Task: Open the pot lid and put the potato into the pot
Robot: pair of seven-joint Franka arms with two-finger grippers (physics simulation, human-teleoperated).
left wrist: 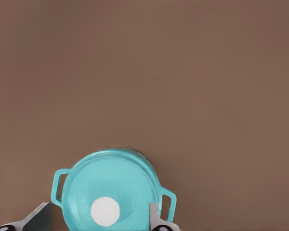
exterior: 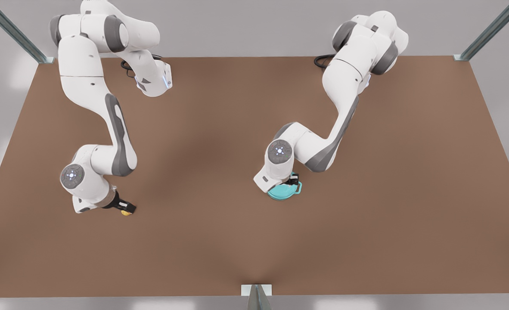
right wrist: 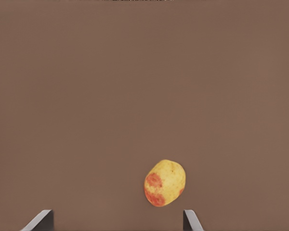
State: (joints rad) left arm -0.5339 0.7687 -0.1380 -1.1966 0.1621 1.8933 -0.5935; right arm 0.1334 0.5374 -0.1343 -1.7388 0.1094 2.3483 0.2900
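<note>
While the lid (left wrist: 108, 190) sits on the pot (left wrist: 166, 204), partly hidden under a wrist in the front view, the left end effector (left wrist: 98, 219) hangs spread above its knob (left wrist: 105, 211). Well apart on the table (exterior: 246, 241), the potato (right wrist: 164, 183) lies below the right end effector's (right wrist: 118, 221) open fingers (right wrist: 191, 220).
</note>
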